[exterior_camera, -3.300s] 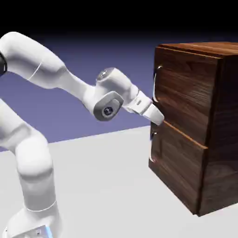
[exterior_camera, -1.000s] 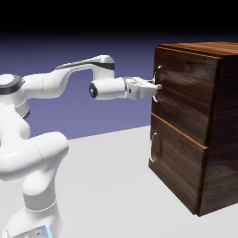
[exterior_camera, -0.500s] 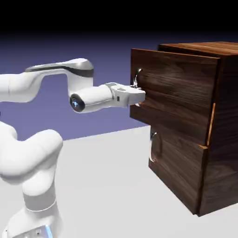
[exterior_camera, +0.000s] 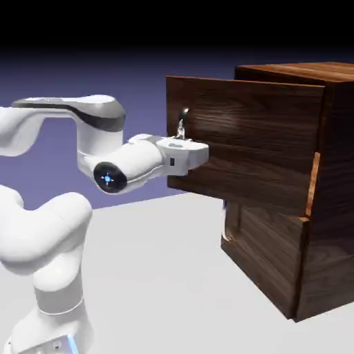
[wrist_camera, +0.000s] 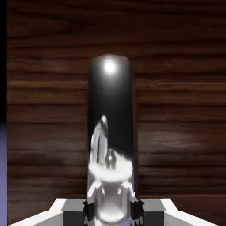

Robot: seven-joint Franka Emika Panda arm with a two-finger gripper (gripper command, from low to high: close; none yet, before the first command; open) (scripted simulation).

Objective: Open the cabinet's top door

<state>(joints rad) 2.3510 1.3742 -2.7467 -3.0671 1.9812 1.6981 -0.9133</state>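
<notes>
Top door (exterior_camera: 242,145) pulled out from cabinet (exterior_camera: 332,193); fingers (wrist_camera: 134,211) pinching upright silver handle (wrist_camera: 110,132).

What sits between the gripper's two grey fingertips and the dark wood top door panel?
Only the curved silver handle: the hand view shows the white gripper shut on it against the dark walnut-grain top door.

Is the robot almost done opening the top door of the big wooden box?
Nearly. The top door already stands well out from the cabinet, while the lower panel sits flush. The gripper is shut on the silver handle. What may be left is a little more pulling, then letting go.
</notes>
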